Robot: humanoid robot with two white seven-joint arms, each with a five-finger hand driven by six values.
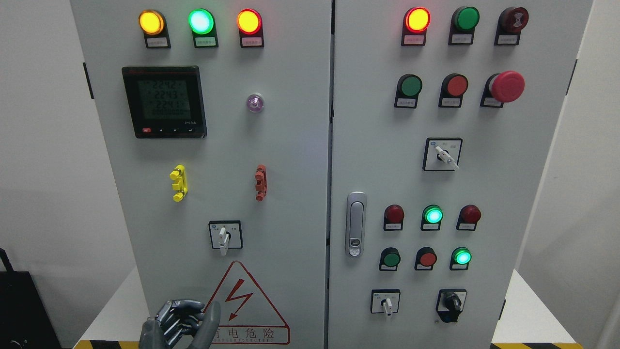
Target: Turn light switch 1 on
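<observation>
A grey electrical cabinet (300,145) with two doors fills the head view. The left door carries a white-handled rotary switch (224,236) at its lower middle, handle pointing down. The right door has three more rotary switches (442,154), (386,302), (451,302) and rows of round push buttons; two of them glow green (432,214), (461,256). Their labels are too small to read, so I cannot tell which one is switch 1. My left hand (186,321) rises at the bottom left, below the left door's switch, fingers loosely bent, thumb up, holding nothing.
Along the top are lit lamps: yellow (151,22), green (201,21), and red (249,21), (417,19). A digital meter (164,102), yellow (178,182) and red (260,182) clips, a red mushroom stop button (507,86), a door latch (355,224) and a high-voltage warning triangle (242,300) also sit on the doors.
</observation>
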